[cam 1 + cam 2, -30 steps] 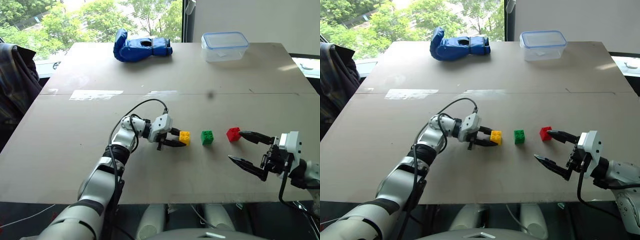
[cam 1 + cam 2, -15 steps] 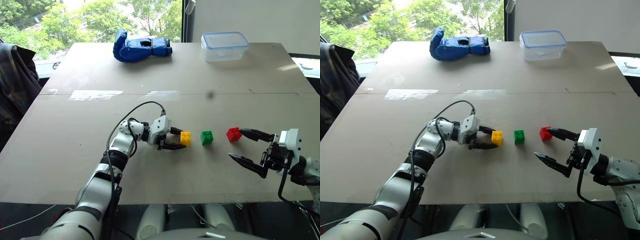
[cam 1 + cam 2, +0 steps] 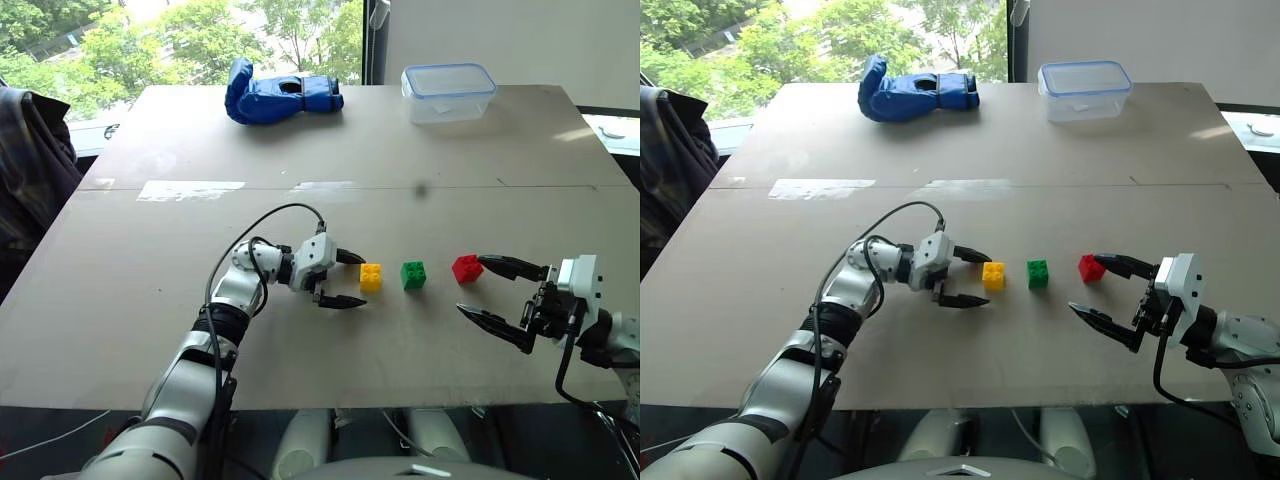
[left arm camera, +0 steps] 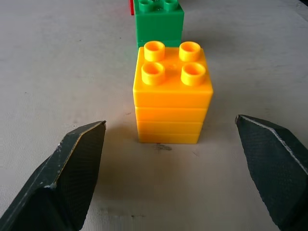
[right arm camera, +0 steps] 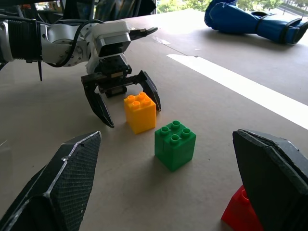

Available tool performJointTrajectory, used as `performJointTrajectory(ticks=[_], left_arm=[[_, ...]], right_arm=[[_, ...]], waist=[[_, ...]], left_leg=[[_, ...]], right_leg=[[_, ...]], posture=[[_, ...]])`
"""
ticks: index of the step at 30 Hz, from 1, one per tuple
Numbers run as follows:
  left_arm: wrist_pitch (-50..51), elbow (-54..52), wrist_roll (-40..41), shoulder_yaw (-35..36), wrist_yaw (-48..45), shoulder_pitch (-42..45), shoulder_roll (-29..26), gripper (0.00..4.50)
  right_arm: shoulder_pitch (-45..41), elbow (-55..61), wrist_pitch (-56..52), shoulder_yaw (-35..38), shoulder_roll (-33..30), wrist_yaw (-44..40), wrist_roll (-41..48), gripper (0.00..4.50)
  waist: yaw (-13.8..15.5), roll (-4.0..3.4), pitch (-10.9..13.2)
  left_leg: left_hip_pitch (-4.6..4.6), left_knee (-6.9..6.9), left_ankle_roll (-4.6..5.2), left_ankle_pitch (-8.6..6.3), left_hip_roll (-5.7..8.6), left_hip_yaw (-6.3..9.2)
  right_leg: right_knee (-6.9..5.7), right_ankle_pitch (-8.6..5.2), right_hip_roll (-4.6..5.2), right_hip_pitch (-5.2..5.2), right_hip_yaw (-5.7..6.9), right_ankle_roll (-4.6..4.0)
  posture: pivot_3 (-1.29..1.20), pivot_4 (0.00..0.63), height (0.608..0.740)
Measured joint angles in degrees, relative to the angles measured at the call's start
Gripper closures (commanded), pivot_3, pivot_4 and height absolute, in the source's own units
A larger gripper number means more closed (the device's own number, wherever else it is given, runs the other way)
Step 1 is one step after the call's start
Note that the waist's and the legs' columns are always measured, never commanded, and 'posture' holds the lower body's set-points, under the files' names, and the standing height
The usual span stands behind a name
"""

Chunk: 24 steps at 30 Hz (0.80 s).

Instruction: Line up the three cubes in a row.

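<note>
Three cubes, yellow (image 3: 371, 277), green (image 3: 414, 275) and red (image 3: 466, 268), already sit roughly in a row on the counter (image 3: 300, 130). Both the left gripper (image 3: 346, 279) and the right gripper (image 3: 497, 292) have jaws wide, holding nothing; little looks left.

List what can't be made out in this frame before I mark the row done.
- Red cube: in the left wrist view, a sliver behind the green cube, cut by the edge.
- Red cube, right wrist view: cropped at the edge, partly behind a finger.
- Box contents: too far and small in the eye views.
- Glove: cut off at the right wrist view's edge.
</note>
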State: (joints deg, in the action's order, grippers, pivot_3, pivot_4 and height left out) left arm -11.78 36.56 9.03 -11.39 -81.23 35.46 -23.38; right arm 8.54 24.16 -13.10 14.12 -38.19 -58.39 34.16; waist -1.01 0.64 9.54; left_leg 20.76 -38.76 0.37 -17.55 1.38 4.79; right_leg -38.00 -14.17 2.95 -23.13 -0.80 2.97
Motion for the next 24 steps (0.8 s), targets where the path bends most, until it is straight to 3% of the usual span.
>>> performJointTrajectory(ticks=[4,9,17,24], left_arm=[[9.0,-10.3,5.9,3.3,-1.0,-6.6,-3.5,0.07],[21.5,-32.2,14.7,11.2,6.4,-19.2,-7.1,0.07],[33.1,-58.2,10.0,14.6,32.9,-44.4,-5.2,0.07],[33.1,-65.5,8.1,15.3,41.0,-55.3,-3.4,0.07]], right_arm=[[0.7,-0.1,0.0,0.0,0.0,-0.1,0.1,0.0],[5.3,-4.8,2.7,0.6,-0.4,-2.8,-1.4,0.0],[8.5,-17.3,12.3,1.3,1.9,-5.1,-5.7,0.0],[8.6,-22.5,18.5,1.2,4.4,-5.2,-7.4,0.0]], waist=[[0.1,-0.01,0.0],[0.6,-0.03,0.0],[0.4,-0.1,0.0],[0.5,-0.39,-0.2]], left_leg=[[0.06,0.01,0.0,0.0,-0.14,0.02],[0.06,0.01,0.01,-0.01,-0.17,0.03],[-0.07,0.14,0.01,-0.02,-0.28,-0.07],[-0.19,0.14,0.02,-0.02,-0.25,-0.21]], right_leg=[[0.03,0.0,0.03,-0.02,0.02,0.0],[0.07,0.0,0.17,0.0,-0.04,0.0],[0.08,-0.01,0.25,0.01,-0.32,-0.03],[0.1,-0.03,0.1,0.12,-0.25,-0.04]], posture=[[0.0,0.15,0.74],[0.0,0.15,0.74],[0.0,0.15,0.74],[0.0,0.15,0.74]])
